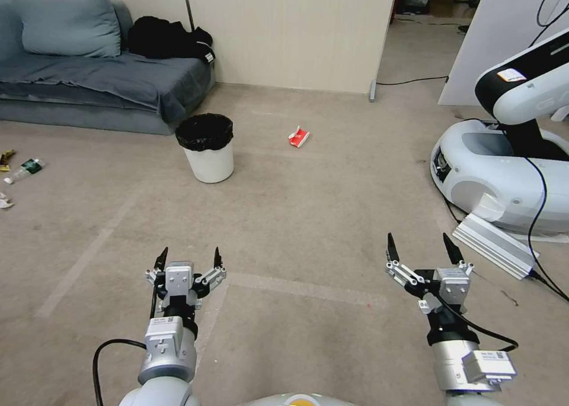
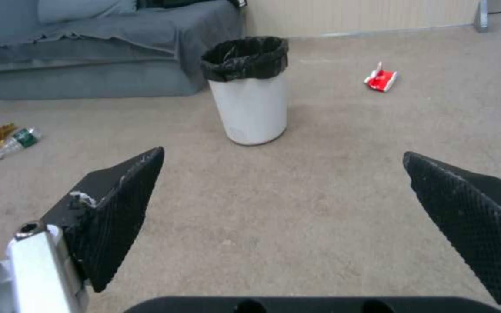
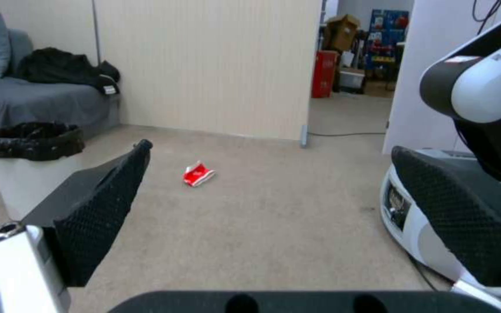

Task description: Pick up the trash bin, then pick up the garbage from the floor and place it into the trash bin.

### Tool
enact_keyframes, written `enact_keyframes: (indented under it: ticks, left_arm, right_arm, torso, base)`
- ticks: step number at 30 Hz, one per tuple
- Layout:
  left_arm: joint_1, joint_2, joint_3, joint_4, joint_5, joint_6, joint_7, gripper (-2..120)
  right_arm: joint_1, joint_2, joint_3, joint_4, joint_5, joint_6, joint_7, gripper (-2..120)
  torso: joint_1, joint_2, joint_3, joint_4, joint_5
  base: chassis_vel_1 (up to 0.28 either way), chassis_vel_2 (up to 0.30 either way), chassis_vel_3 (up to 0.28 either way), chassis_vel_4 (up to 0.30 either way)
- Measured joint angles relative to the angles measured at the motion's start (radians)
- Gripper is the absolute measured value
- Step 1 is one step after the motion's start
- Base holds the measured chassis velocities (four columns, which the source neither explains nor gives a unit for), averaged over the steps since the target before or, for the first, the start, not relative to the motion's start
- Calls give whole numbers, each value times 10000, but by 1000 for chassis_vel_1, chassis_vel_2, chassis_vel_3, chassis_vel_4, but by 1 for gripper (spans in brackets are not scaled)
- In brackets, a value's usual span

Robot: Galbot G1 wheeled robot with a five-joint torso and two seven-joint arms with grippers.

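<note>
Ahead, the trash bin (image 1: pixel 205 148) stands unlabelled — left gripper (image 1: pixel 188 259) and right gripper (image 1: pixel 422 245) both spread, empty.

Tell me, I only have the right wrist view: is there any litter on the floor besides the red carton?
Observer: Yes. A bottle lies on the floor well to the left of the bin.
Operator: Anything else over there?
Observer: A yellow wrapper lies next to the bottle, and a white tissue lies nearer the robot.
Operator: Is the left gripper holding anything?
Observer: No. The left gripper hangs over bare floor short of the bin, with its fingers open and empty.
</note>
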Motion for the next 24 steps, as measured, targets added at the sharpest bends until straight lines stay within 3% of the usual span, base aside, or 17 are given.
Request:
enact_keyframes:
  ticks: [7,24]
  left_arm:
    - [16,-12,4,0,49,-5,28,100]
    - [28,-21,-1,-31,159,-20,130,100]
  right_arm:
    - [2,-12,3,0,0,15,-12,100]
    - [10,-27,37,-66,-1,90,-77,100]
  torso:
    - [0,0,0,0,-1]
    - [1,0,1,0,-3]
  base:
    - [-141,148,130,-127]
    - [-213,217,226,-221]
